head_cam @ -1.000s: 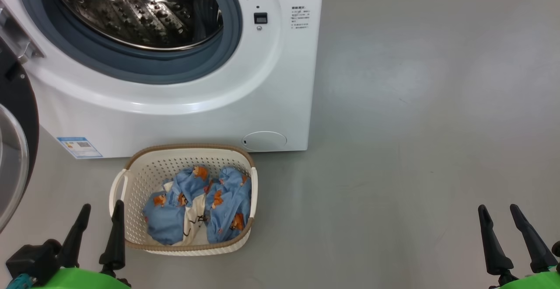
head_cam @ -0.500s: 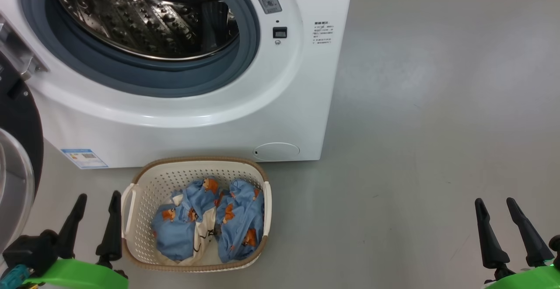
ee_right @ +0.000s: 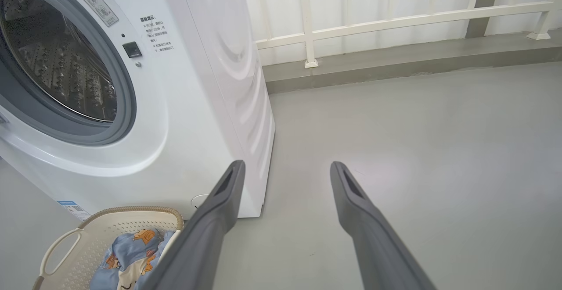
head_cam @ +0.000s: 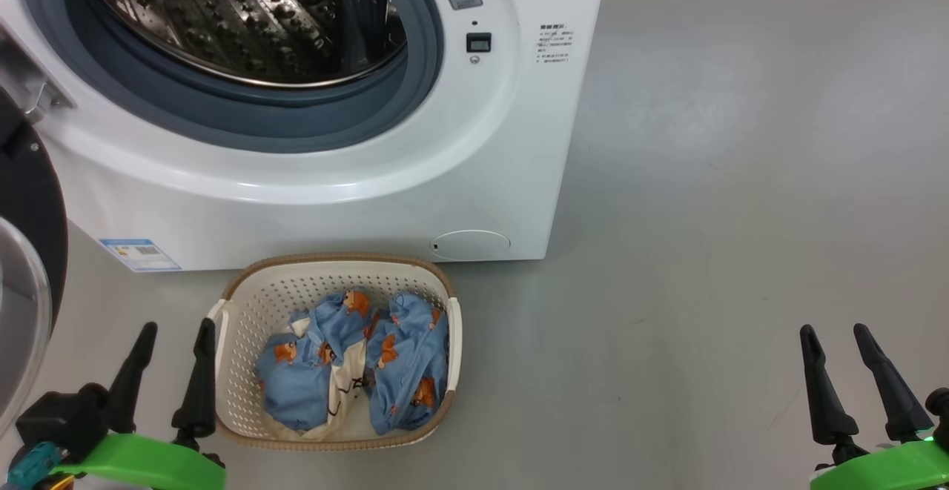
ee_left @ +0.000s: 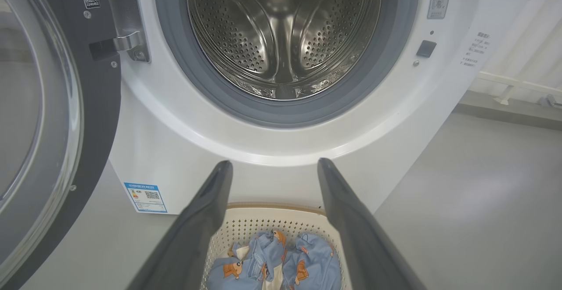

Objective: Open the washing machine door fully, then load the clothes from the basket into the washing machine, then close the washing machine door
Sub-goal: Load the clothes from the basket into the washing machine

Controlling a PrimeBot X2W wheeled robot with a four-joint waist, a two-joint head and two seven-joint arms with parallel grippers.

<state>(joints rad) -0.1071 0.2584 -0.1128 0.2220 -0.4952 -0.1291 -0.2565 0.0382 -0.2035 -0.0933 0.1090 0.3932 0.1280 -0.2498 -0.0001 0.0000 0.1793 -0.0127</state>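
Note:
The white washing machine (head_cam: 415, 171) stands ahead with its steel drum (ee_left: 281, 35) bare inside. Its black-rimmed glass door (head_cam: 22, 267) hangs swung open at the left, seen too as the door (ee_left: 48, 119) in the left wrist view. On the floor before the machine sits the cream basket (head_cam: 245, 312) holding blue printed clothes (head_cam: 400, 356) and a white piece (head_cam: 342, 382). My left gripper (head_cam: 174, 327) is open beside the basket's left handle, holding nothing. My right gripper (head_cam: 832, 328) is open far to the right over bare floor.
Grey floor (head_cam: 741, 179) stretches to the right of the machine. A pale railing and a low kerb (ee_right: 395, 62) run behind. A blue label sticker (head_cam: 139, 253) and a round lower flap (head_cam: 471, 244) mark the machine's front.
The whole head view has shifted, so the camera moved: machine and basket now lie further right in it. Both grippers stay open in about the same place.

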